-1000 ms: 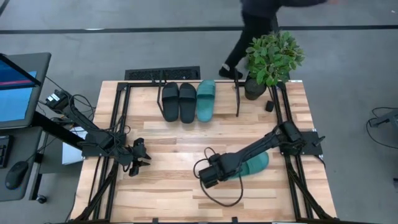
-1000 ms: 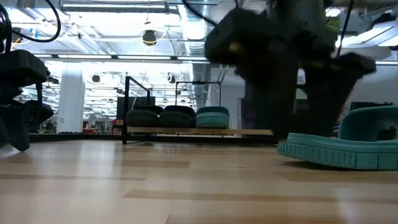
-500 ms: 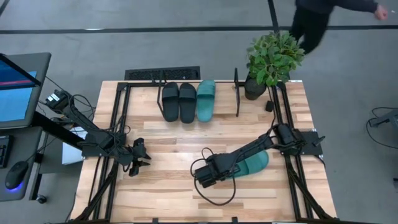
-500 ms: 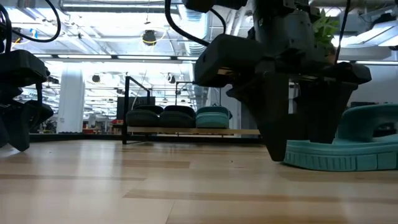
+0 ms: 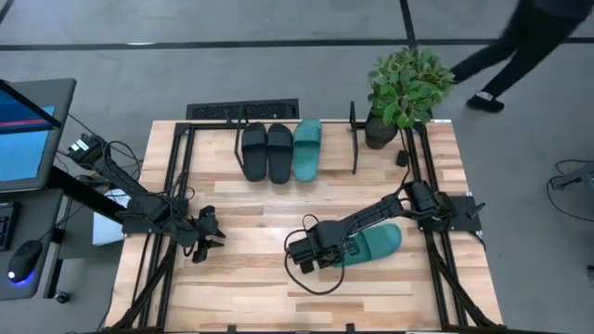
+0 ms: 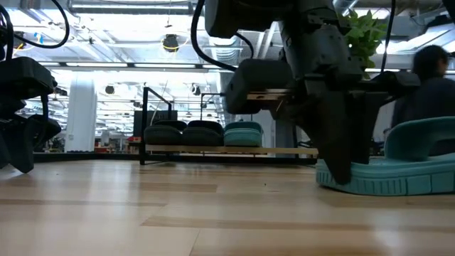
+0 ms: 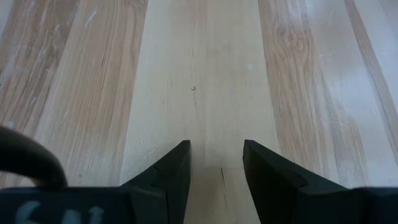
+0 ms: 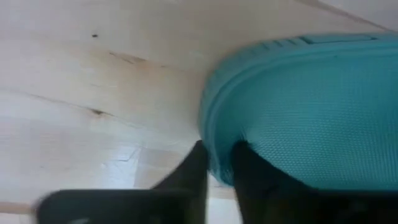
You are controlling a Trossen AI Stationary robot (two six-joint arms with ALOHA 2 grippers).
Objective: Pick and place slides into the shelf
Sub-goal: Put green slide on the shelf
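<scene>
The table (image 5: pixel 251 278) shows bare wood across its lower left. At top centre, the shelf (image 5: pixel 355 139) holds three slides (image 5: pixel 280 150), with a free slot at its right end. Right of centre, the right gripper (image 5: pixel 325 254) pinches the rim of the teal slide (image 5: pixel 376 246). At left, the left gripper (image 5: pixel 212 234) hangs open, holding nothing.

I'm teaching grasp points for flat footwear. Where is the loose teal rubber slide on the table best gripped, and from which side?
Grip the teal rubber slide by its thin sole edge at the end pointing toward the table's middle, coming in low from that side. The right gripper already pinches that rim there; the wide strap at the far end looks too bulky.
</scene>
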